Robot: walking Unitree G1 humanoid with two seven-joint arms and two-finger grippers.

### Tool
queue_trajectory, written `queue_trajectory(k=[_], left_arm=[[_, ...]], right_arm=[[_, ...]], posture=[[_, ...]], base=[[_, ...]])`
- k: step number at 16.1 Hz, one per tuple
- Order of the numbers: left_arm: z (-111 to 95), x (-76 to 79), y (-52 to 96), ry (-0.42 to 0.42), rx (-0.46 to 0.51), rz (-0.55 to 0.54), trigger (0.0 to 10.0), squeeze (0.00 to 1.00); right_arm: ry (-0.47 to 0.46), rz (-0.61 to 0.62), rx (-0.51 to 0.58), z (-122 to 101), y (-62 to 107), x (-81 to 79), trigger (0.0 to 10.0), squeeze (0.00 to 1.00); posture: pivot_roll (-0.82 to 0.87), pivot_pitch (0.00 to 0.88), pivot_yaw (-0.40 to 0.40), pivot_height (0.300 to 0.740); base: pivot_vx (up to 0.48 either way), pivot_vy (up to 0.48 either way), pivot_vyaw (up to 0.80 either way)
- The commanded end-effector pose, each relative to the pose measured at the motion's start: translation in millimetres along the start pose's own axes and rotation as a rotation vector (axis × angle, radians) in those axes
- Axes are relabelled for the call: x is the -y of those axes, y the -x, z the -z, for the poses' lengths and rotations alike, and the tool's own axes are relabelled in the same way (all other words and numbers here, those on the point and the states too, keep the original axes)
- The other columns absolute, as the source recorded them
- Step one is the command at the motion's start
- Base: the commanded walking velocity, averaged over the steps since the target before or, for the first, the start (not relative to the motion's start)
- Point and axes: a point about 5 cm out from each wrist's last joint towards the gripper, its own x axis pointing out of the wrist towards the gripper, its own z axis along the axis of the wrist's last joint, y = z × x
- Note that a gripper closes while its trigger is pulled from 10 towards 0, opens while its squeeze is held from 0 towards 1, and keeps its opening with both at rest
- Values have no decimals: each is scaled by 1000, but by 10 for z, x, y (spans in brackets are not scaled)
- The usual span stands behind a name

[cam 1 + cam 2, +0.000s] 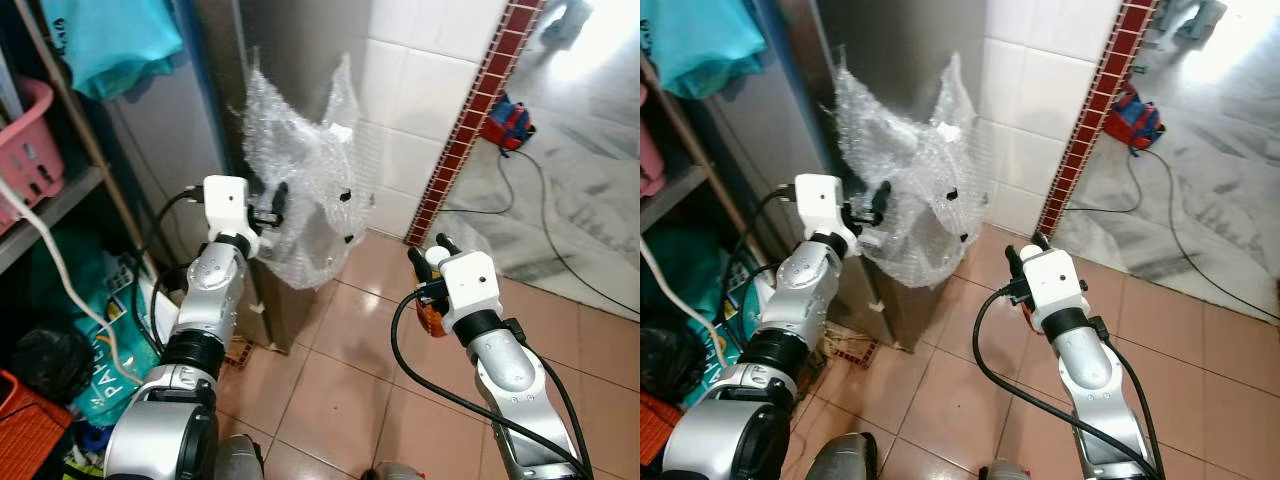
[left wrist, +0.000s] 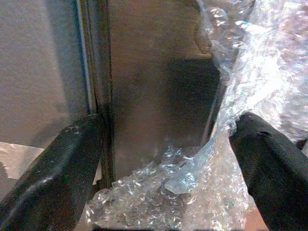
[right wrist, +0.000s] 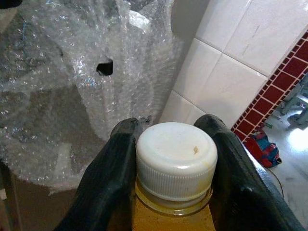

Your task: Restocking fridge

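My right end effector (image 3: 168, 192) grips a bottle (image 3: 175, 161) just under its white cap: rigid, slippery, liquid-heavy. My left end effector (image 2: 159, 159) is spread against the bubble-wrapped fridge (image 1: 215, 60).

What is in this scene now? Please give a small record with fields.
place: tiled floor beside a steel fridge
left pincer: open, raised at the fridge's edge, against the bubble wrap
right pincer: shut on a bottle, white cap, yellow-orange contents
bottle position: held low, apart from the fridge
fridge door: looks shut
side: shelf with pink basket
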Motion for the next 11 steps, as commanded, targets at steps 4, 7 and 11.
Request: queue_trajectory(k=[4,7,11], left_arm=[[93,438,-23,-4,-57,246,10000,0],[98,684,29,7,-38,361,10000,0],[141,835,90,-5,-35,422,10000,0]], right_arm=[[21,24,30,-53,-42,8,10000,0],[30,128,-11,19,22,137,10000,0],[10,172,-54,88,34,170,10000,0]], posture=[[-124,65,5,740],[-116,59,6,740],[-107,53,14,740]], base=[[0,0,0],[0,0,0],[0,0,-481]])
